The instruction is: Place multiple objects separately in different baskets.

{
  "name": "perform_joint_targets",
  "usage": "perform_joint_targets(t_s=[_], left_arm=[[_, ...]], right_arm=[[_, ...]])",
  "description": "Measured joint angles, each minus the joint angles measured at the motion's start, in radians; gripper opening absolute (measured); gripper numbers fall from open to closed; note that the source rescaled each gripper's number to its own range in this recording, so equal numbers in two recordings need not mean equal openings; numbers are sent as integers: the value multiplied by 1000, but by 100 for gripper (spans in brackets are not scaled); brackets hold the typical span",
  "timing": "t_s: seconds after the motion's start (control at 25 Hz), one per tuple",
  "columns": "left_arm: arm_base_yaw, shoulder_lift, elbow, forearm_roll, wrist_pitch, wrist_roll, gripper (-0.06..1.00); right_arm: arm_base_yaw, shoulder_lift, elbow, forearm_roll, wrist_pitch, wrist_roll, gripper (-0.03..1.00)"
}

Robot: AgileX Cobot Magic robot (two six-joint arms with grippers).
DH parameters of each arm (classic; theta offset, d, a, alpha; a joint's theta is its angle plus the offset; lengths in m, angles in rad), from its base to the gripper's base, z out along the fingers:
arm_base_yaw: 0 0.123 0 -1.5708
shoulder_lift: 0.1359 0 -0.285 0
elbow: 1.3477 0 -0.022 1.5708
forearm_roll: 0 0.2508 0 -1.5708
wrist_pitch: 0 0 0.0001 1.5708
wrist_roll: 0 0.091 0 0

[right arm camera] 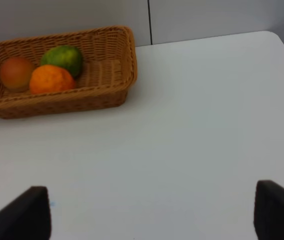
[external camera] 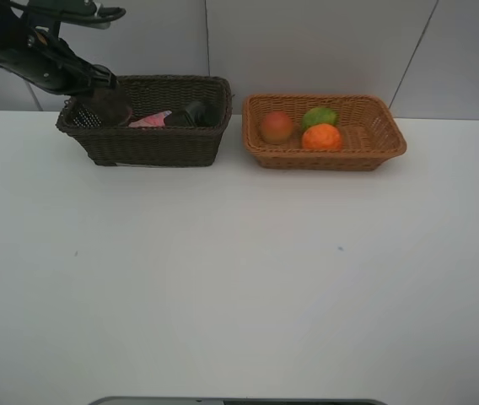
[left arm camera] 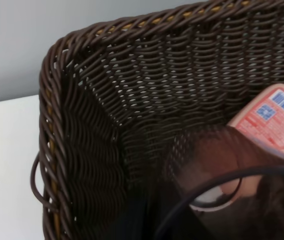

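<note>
On a white table set against a pale grey wall, two rectangular woven wicker baskets stand side by side, close but apart. The deeper dark brown basket sits on the left of the overhead view; the shallower orange-tan basket with a flared rim sits on the right.

The left arm reaches down from the upper left corner, and its left gripper hangs over the near-left end of the dark basket. Its jaws are fully closed. A translucent mauve cup shows right at the gripper's tip, at rim height, but whether the jaws actually have hold of it cannot be told (the wrist view shows only a blurred mauve shape with a dark loop across it). Beside the cup inside the dark basket lie a pink tube, its printed label visible in the left wrist view, and a dark pump bottle toward the basket's right end.

The orange-tan basket holds three fruits gathered in its left half: a red-orange peach-like fruit, a green fruit behind, and an orange in front, the three touching or nearly so.

The right gripper stands over bare table with its two dark fingertips spread wide and nothing between them.
</note>
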Motion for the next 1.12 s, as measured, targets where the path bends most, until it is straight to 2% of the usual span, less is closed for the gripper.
perform_joint_targets(t_s=[0.36,0.48,0.6,0.72,0.84,0.96,1.12], left_arm=[[12,44,-10,0,-10,2,0],[12,45,-12,0,-8,2,5],[12,45,-13,-2,-5,2,26],[12,40,-13,-3,9,2,63],[12,20,-13,-3,14,2,89],[12,-27,-13,-4,23,2,97],[7,-114,-13,-4,82,2,98]], right_arm=[[0,0,0,0,0,0,83],[0,0,0,0,0,0,83],[0,0,0,0,0,0,83],[0,0,0,0,0,0,83],[0,0,0,0,0,0,83],[0,0,0,0,0,0,83],[0,0,0,0,0,0,83]])
